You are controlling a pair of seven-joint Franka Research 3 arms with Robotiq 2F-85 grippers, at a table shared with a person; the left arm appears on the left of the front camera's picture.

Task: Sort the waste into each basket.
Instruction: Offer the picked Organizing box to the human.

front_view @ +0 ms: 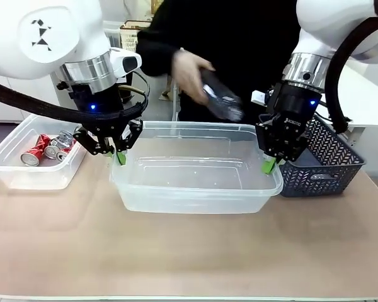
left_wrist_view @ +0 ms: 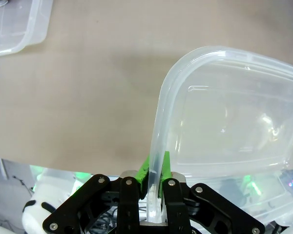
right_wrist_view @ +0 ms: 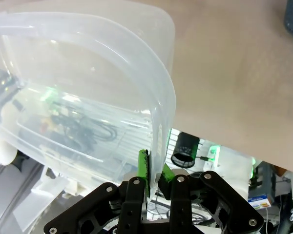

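Note:
A large clear tub (front_view: 195, 196) is in the air above the middle of the table, held at both ends. My left gripper (front_view: 121, 156) is shut on its left rim, which runs between the green pads in the left wrist view (left_wrist_view: 155, 170). My right gripper (front_view: 268, 165) is shut on the right rim (right_wrist_view: 168, 97), also seen in the right wrist view (right_wrist_view: 154, 170). This tub has nothing in it. Above its far side a person's hand (front_view: 189, 72) holds a blurred plastic bottle (front_view: 222, 100). A smaller clear tub (front_view: 25, 179) at the left holds several red-and-silver cans (front_view: 47, 149).
A dark lattice-walled basket (front_view: 327, 157) stands at the right, just behind my right gripper. The smaller tub's corner (left_wrist_view: 14, 29) shows at the top left of the left wrist view. Bare tabletop (front_view: 189, 251) lies in front of the large tub.

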